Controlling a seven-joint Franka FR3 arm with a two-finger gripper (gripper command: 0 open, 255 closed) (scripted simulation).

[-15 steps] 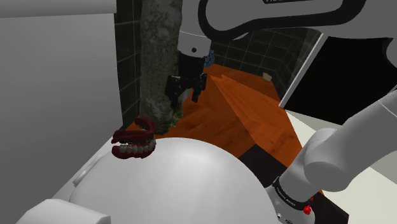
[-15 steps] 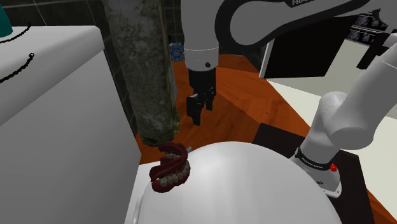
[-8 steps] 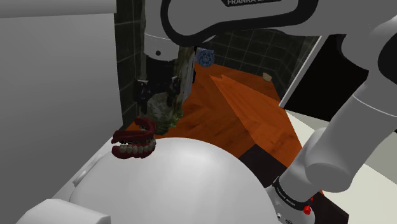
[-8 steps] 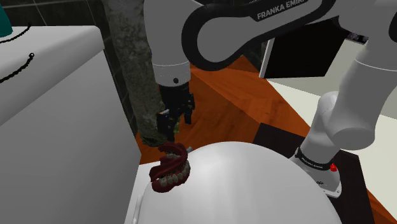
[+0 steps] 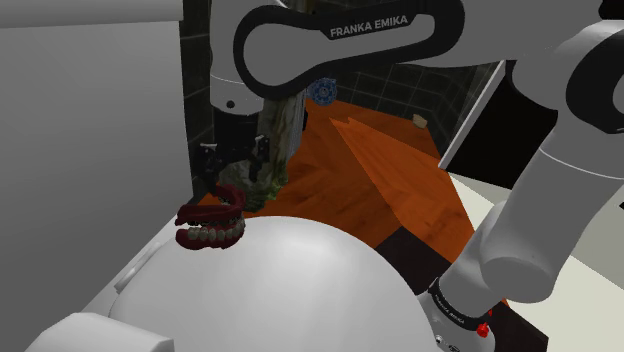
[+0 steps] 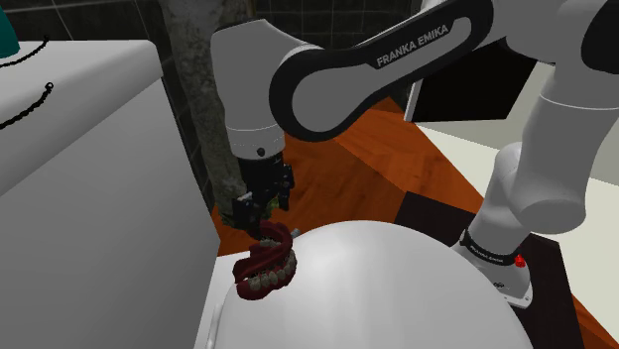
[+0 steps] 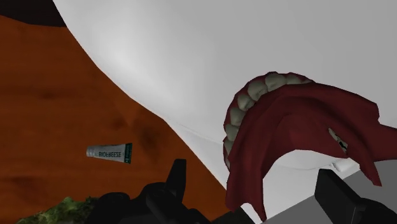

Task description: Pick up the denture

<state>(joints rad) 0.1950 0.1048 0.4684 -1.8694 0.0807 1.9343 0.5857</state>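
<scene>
Overhead, arm (image 5: 340, 45) arcs across from the stand side and bends down at the wrist, white links with dark joints.

Dome (image 5: 300, 290): big, white, smooth, rounded, and it carries the denture. A small red button shows near its base in the shoulder view's lower right.

Cabinet (image 6: 89, 198): white, tall and flat-sided, standing close against the dome's edge on the second exterior view's left.

Floor (image 5: 390, 170): orange-brown wood, beyond and below the dome. Dark tiled wall behind it, with a black area past the wall's edge.

Column (image 6: 213, 99): grey, rough, with green patches low down, rising between cabinet and floor just behind the dome.

Gripper (image 6: 262, 208): black, pointing down, just above the denture. Fingers spread apart and clasping nothing. From the wrist, the dark red gum hangs in the gap between them; I cannot tell whether either finger touches it.

Denture (image 5: 212, 222): sits at the dome's edge nearest the column and cabinet. Dark red gums, pale greyish teeth, upper and lower plates parted.

Tube (image 7: 109, 153): small, white with a green end, lying on the floor, well apart from the dome.
</scene>
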